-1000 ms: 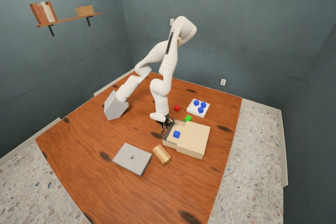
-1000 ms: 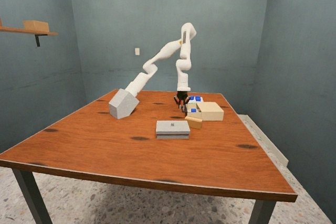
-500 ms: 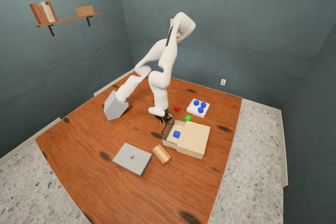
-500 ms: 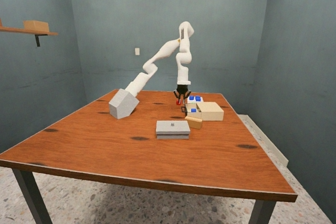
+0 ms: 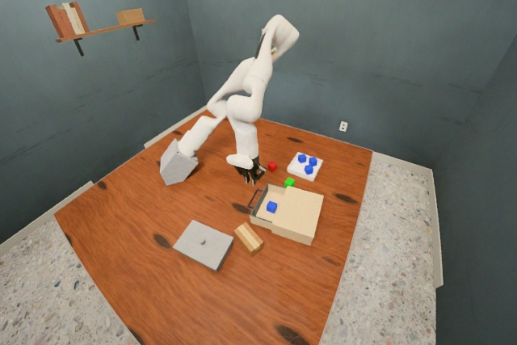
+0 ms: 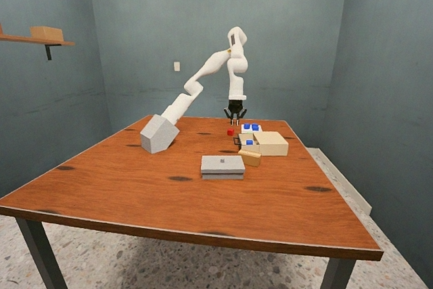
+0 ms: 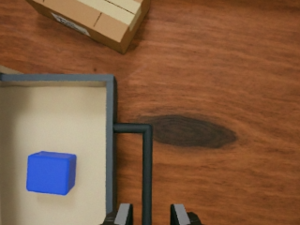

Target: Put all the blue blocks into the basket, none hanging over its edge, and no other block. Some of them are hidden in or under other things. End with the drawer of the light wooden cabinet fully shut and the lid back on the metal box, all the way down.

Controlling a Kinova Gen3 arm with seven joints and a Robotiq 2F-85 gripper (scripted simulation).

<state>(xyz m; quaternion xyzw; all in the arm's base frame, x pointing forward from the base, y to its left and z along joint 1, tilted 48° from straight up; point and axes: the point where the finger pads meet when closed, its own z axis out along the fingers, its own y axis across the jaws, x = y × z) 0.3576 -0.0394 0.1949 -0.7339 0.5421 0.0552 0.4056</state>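
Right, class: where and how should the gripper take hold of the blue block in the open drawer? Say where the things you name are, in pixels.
Grip the blue block (image 5: 271,206) (image 6: 249,142) (image 7: 51,172) by two opposite upright sides, coming straight down. The drawer's (image 5: 262,220) (image 7: 110,141) walls surround it, its top is open, and bare floor around the block should leave room for fingers.
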